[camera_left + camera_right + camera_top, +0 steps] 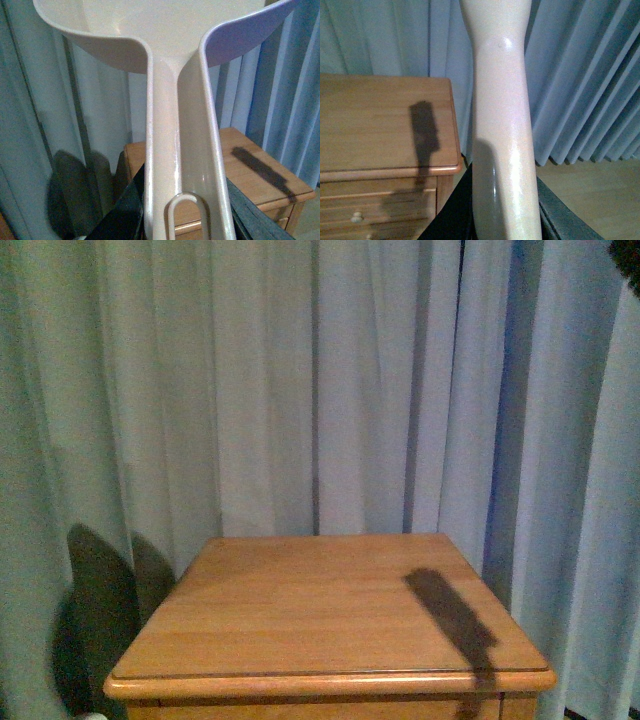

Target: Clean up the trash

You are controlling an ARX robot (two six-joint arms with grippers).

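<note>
The trash is out of view in all three views. My left gripper (185,215) is shut on the grooved handle of the beige dustpan (170,60), whose wide scoop fills the top of the left wrist view, held up in front of the curtain. My right gripper (505,220) is shut on the smooth beige brush handle (502,125), which runs up and out of the right wrist view; the bristles are hidden. Neither arm shows in the front view.
A wooden cabinet with a bare top (330,610) stands in front of a pale curtain (300,380), with only a dark shadow (450,615) across it. Its drawers (375,205) face me, and wooden floor (590,195) lies to its right.
</note>
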